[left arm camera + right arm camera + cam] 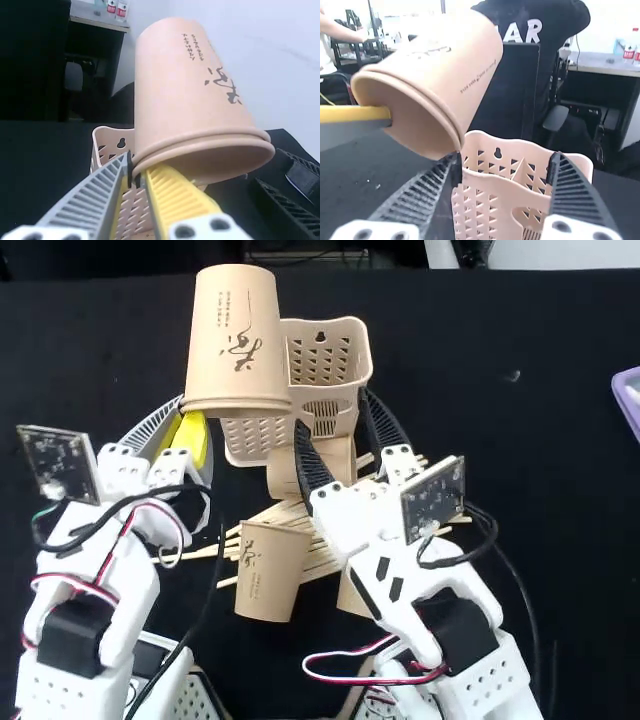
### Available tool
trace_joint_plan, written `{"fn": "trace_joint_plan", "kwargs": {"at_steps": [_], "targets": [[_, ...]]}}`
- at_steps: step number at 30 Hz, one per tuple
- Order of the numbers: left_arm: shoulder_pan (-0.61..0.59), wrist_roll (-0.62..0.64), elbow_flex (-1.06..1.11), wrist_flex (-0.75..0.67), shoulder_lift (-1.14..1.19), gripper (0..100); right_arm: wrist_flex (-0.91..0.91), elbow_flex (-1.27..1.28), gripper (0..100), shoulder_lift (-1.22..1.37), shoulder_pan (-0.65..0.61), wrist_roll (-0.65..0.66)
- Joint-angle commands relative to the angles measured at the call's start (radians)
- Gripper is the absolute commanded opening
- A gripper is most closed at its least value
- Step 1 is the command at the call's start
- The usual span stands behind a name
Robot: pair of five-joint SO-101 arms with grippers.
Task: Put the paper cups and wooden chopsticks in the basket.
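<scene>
A paper cup point(232, 335) is held upside down, mouth downward and base upward, by the left gripper point(185, 425), whose grey and yellow fingers are pressed together on the cup's rim; in the left wrist view the gripper point(134, 171) is seen pinching that rim from below, and a doubled edge is shown at the mouth of the cup point(190, 100). The cup is held raised, just beside the basket point(325, 365) and overlapping its near corner in the high view. The perforated, pale basket is not held by the right gripper point(340, 440), whose two black fingers are open in front of it; the same is shown in the right wrist view, where the right gripper point(505, 170) is open in front of the basket point(490, 210) and the raised cup point(440, 75) is seen beside it and higher. The basket is resting on the black surface point(520, 440). A second cup point(268, 575) is left lying on its side on the surface between the two arms, and the wooden chopsticks point(312, 540) are spread loosely just beside and beneath it, partly covered by the right arm
</scene>
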Motion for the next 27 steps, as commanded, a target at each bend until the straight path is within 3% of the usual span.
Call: {"fn": "trace_joint_plan", "kwargs": {"at_steps": [1,11,16,22,24,27], "targets": [[0.012,0.005,-0.012,-0.029,-0.003,3,-0.057,-0.01,27.9,-0.019,-0.018,-0.012],[0.016,0.009,-0.012,-0.054,-0.003,3,-0.057,-0.024,27.9,-0.019,-0.057,-0.074],[0.128,0.005,-0.005,-0.018,-0.003,3,-0.055,-0.041,27.9,-0.019,-0.052,-0.072],[0.133,0.005,0.007,-0.006,-0.003,3,-0.055,-0.042,27.8,-0.019,-0.051,-0.072],[0.133,0.0,0.03,-0.006,-0.003,3,-0.055,-0.042,24.4,-0.019,-0.051,-0.072],[0.133,-0.055,0.056,-0.006,-0.003,3,-0.057,-0.044,11.7,-0.019,-0.014,-0.071]]}}
